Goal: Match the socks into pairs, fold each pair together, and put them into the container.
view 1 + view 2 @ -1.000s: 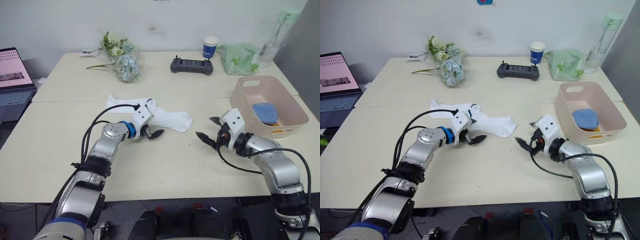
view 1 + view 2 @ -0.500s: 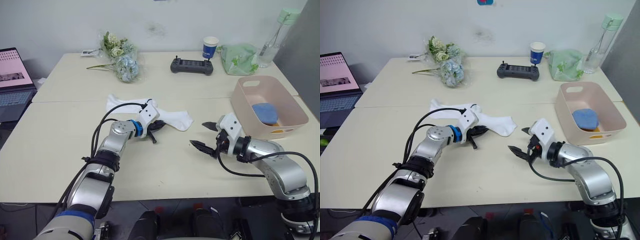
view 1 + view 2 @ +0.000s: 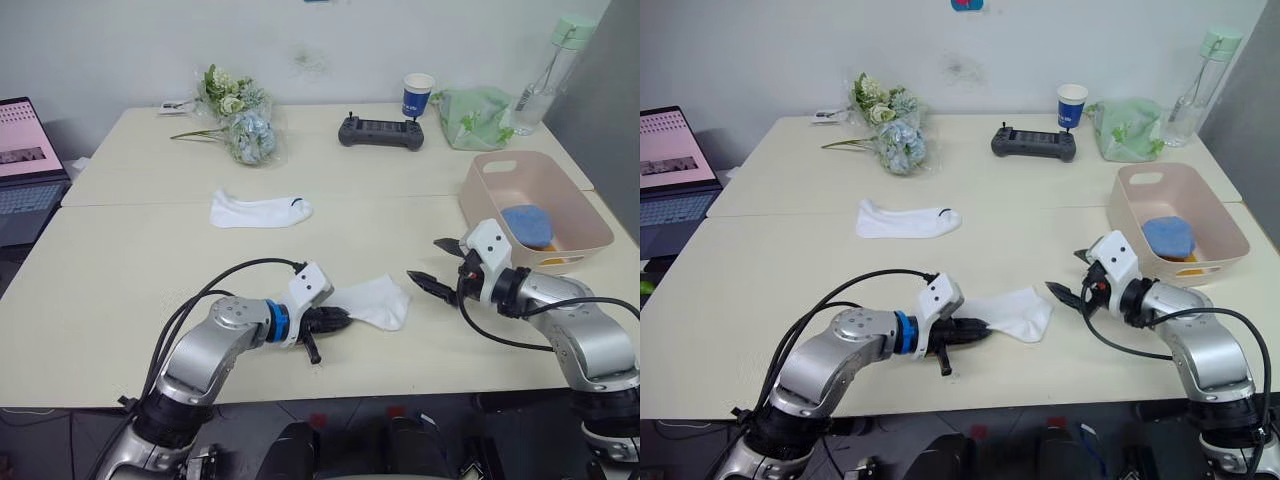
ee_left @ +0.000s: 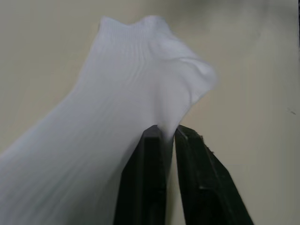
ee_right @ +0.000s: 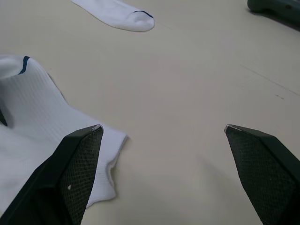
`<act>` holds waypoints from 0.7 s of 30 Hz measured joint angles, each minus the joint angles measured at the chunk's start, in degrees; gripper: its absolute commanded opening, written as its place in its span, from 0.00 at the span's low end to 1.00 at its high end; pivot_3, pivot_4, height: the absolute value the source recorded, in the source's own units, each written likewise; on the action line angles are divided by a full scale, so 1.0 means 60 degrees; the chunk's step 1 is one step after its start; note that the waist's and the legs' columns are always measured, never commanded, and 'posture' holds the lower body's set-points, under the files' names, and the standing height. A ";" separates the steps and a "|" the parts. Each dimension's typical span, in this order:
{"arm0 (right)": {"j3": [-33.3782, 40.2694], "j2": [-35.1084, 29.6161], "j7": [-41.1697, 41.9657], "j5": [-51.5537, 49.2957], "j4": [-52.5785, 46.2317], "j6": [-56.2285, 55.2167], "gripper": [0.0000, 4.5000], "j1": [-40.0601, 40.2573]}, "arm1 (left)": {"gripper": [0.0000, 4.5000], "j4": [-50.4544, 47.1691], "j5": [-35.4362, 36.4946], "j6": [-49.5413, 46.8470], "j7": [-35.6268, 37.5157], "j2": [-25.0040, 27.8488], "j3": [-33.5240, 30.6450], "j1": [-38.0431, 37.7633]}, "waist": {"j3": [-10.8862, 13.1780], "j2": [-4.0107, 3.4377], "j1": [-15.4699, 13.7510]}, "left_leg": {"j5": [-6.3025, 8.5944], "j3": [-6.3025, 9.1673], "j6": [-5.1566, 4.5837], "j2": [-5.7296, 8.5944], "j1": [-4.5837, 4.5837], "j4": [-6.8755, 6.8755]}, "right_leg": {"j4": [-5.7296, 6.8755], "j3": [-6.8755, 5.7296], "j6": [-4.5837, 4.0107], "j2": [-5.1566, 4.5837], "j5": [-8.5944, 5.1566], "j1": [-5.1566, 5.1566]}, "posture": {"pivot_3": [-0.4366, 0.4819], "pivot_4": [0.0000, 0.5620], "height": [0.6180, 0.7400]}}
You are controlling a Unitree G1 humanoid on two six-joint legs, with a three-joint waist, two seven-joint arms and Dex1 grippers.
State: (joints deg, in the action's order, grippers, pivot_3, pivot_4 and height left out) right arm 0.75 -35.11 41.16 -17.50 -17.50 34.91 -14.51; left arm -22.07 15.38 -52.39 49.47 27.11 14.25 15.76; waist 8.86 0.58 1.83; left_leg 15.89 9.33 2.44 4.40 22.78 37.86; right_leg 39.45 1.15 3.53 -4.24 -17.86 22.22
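Observation:
My left gripper [image 3: 328,320] is shut on the edge of a white sock [image 3: 377,300], which lies flat near the table's front. In the left wrist view both fingers [image 4: 146,178] pinch the knit. The other white sock [image 3: 258,210] lies flat farther back, its dark cuff mark to the right. Just right of the held sock, my right gripper [image 3: 430,262] hovers open with nothing in it. The right wrist view looks over the near sock [image 5: 37,126] toward the far one [image 5: 117,11]. The pink container [image 3: 520,156] at the right holds a folded blue pair [image 3: 527,224] and a bit of yellow [image 3: 555,262].
Along the back of the table are a flower bouquet [image 3: 240,110], a black controller [image 3: 380,130], a blue-and-white paper cup [image 3: 418,95], a pale green bag [image 3: 478,115] and a bottle [image 3: 555,60]. A laptop [image 3: 25,150] stands at the far left.
My left gripper shut on one white sock and pulled it off the other toward the table's front. My right gripper shifted slightly right, still open.

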 measured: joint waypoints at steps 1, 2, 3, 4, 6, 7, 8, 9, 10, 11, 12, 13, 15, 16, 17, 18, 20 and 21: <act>-0.0013 -0.0002 0.0011 0.0014 0.0071 -0.0034 1.00 0.0017 | 0.36 -0.0076 0.0115 -0.0125 -0.0005 0.0086 -0.0017 -0.0095 | 0.0000 0.0000 0.0001 | 0.0000 -0.0001 0.0000 -0.0001 0.0000 0.0000 | -0.0001 0.0000 0.0000 0.0000 0.0000 0.0000 | 0.48 0.27 1.00; -0.0053 -0.0002 0.0030 0.0058 0.0147 -0.0099 1.00 0.0032 | 0.43 -0.0110 0.0250 -0.0200 0.0002 0.0185 -0.0055 -0.0169 | 0.0000 0.0000 0.0001 | 0.0000 0.0000 0.0000 0.0000 0.0000 0.0000 | -0.0001 0.0000 0.0000 0.0000 0.0000 0.0000 | 0.48 0.27 1.00; -0.0110 -0.0004 0.0069 0.0095 0.0252 -0.0164 1.00 0.0047 | 0.51 -0.0137 0.0375 -0.0228 0.0015 0.0292 -0.0146 -0.0260 | 0.0000 0.0000 0.0002 | 0.0000 -0.0001 0.0000 -0.0001 0.0000 0.0000 | -0.0002 0.0000 0.0000 0.0000 0.0000 0.0000 | 0.48 0.27 1.00; -0.0205 -0.0030 0.0126 0.0133 0.0376 -0.0280 1.00 0.0082 | 0.58 -0.0169 0.0488 -0.0221 0.0065 0.0461 -0.0239 -0.0325 | 0.0000 0.0000 0.0001 | 0.0000 0.0000 0.0000 -0.0002 0.0000 0.0000 | -0.0003 -0.0001 -0.0001 0.0000 0.0000 0.0000 | 0.48 0.27 1.00; -0.0420 -0.0045 0.0250 0.0213 0.0532 -0.0489 1.00 0.0144 | 0.72 -0.0256 0.0854 -0.0203 0.0262 0.0919 -0.0673 -0.0468 | 0.0001 -0.0001 0.0009 | 0.0000 0.0000 0.0000 -0.0006 0.0000 -0.0003 | -0.0003 0.0001 -0.0002 0.0000 -0.0001 0.0002 | 0.48 0.27 1.00; -0.0455 -0.0041 0.0264 0.0231 0.0556 -0.0518 1.00 0.0175 | 0.79 -0.0291 0.0999 -0.0201 0.0341 0.1138 -0.0950 -0.0538 | 0.0001 -0.0002 0.0009 | 0.0000 0.0000 0.0000 -0.0006 0.0000 -0.0005 | -0.0005 0.0001 -0.0002 0.0000 -0.0001 0.0002 | 0.48 0.27 1.00; -0.0482 -0.0026 0.0259 0.0266 0.0565 -0.0518 1.00 0.0185 | 0.87 -0.0325 0.1226 -0.0174 0.0450 0.1375 -0.1351 -0.0639 | 0.0001 -0.0002 0.0014 | 0.0000 -0.0001 0.0000 -0.0007 0.0000 -0.0007 | -0.0007 0.0001 -0.0002 0.0000 -0.0001 0.0004 | 0.48 0.27 1.00; -0.0505 -0.0019 0.0250 0.0276 0.0566 -0.0514 1.00 0.0194 | 0.95 -0.0334 0.1391 -0.0152 0.0494 0.1561 -0.1737 -0.0704 | 0.0001 -0.0002 0.0008 | 0.0000 0.0001 0.0000 -0.0007 0.0000 -0.0007 | -0.0008 0.0000 -0.0002 0.0000 -0.0001 0.0003 | 0.48 0.27 1.00; -0.0530 0.0016 0.0228 0.0276 0.0565 -0.0494 1.00 0.0195 | 0.99 -0.0330 0.1547 -0.0114 0.0523 0.1672 -0.2129 -0.0738 | 0.0002 -0.0002 -0.0001 | 0.0000 0.0002 0.0000 -0.0007 0.0000 -0.0006 | -0.0012 -0.0001 -0.0002 0.0000 -0.0001 0.0002 | 0.48 0.27 1.00; -0.0560 0.0080 0.0197 0.0274 0.0561 -0.0452 1.00 0.0194 | 0.99 -0.0320 0.1638 -0.0012 0.0538 0.1737 -0.2420 -0.0773 | 0.0001 -0.0002 -0.0005 | 0.0000 0.0003 0.0000 -0.0007 0.0000 -0.0005 | -0.0017 -0.0003 -0.0002 -0.0001 -0.0001 -0.0001 | 0.48 0.27 1.00; -0.0625 0.0154 0.0169 0.0273 0.0547 -0.0368 1.00 0.0195 | 0.99 -0.0270 0.1681 0.0179 0.0522 0.1786 -0.2674 -0.0834 | 0.0001 -0.0003 -0.0006 | 0.0000 0.0002 0.0001 -0.0006 0.0000 -0.0006 | -0.0022 -0.0002 -0.0002 -0.0002 -0.0001 -0.0004 | 0.48 0.27 1.00; -0.0707 0.0236 0.0153 0.0273 0.0541 -0.0287 1.00 0.0196 | 0.99 -0.0136 0.1679 0.0376 0.0469 0.1798 -0.2830 -0.0866 | 0.0001 -0.0003 -0.0007 | 0.0000 0.0003 0.0001 -0.0005 0.0000 -0.0006 | -0.0024 -0.0002 -0.0002 -0.0003 -0.0001 -0.0006 | 0.48 0.27 1.00; -0.0913 0.0440 0.0031 0.0284 0.0529 -0.0127 1.00 0.0215 | 0.99 0.0482 0.1606 0.0933 0.0260 0.1730 -0.3087 -0.0894 | 0.0001 -0.0003 -0.0011 | 0.0000 0.0004 0.0001 -0.0005 0.0000 -0.0006 | -0.0023 -0.0004 -0.0003 -0.0003 -0.0001 -0.0005 | 0.48 0.27 1.00; -0.1011 0.0454 -0.0027 0.0299 0.0529 -0.0061 1.00 0.0238 | 0.99 0.0803 0.1538 0.1183 0.0128 0.1632 -0.3160 -0.0893 | 0.0001 -0.0003 -0.0015 | 0.0000 0.0003 0.0001 -0.0003 0.0001 -0.0005 | -0.0024 -0.0004 -0.0003 -0.0006 -0.0001 -0.0005 | 0.48 0.27 1.00; -0.1086 0.0454 -0.0054 0.0344 0.0530 0.0012 1.00 0.0251 | 0.99 0.1110 0.1449 0.1425 -0.0010 0.1522 -0.3162 -0.0890 | 0.0001 -0.0002 -0.0015 | 0.0000 0.0002 0.0001 0.0000 0.0002 -0.0005 | -0.0028 -0.0003 -0.0003 -0.0007 -0.0001 -0.0005 | 0.48 0.27 1.00; -0.1112 0.0450 -0.0066 0.0392 0.0533 0.0075 1.00 0.0268 | 0.99 0.1379 0.1362 0.1621 -0.0119 0.1395 -0.3131 -0.0879 | 0.0001 -0.0002 -0.0024 | 0.0000 0.0003 0.0001 0.0001 0.0004 -0.0004 | -0.0031 -0.0004 -0.0003 -0.0008 -0.0001 -0.0005 | 0.48 0.27 1.00; -0.1180 0.0399 -0.0044 0.0482 0.0601 0.0076 0.96 0.0304 | 1.00 0.1918 0.1092 0.2076 -0.0312 0.1137 -0.2905 -0.0805 | 0.0001 -0.0002 -0.0047 | 0.0000 0.0004 0.0001 0.0003 0.0004 -0.0004 | -0.0037 -0.0007 -0.0003 -0.0008 -0.0001 -0.0009 | 0.48 0.27 1.00; -0.1218 0.0388 -0.0026 0.0503 0.0695 0.0057 0.91 0.0331 | 1.00 0.2154 0.0983 0.2251 -0.0406 0.1003 -0.2755 -0.0753 | 0.0002 -0.0001 -0.0050 | 0.0000 0.0004 0.0001 0.0002 0.0004 -0.0004 | -0.0037 -0.0009 -0.0003 -0.0009 0.0000 -0.0010 | 0.48 0.27 1.00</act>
State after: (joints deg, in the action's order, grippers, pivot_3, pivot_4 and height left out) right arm -6.55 -32.78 41.00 -14.48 -13.33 35.26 -12.53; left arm -9.15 21.28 -38.89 47.03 33.13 -2.28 11.24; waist 8.87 0.58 1.53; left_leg 15.89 9.36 2.45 4.41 22.80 37.84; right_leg 39.23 1.10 3.52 -4.29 -17.86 22.16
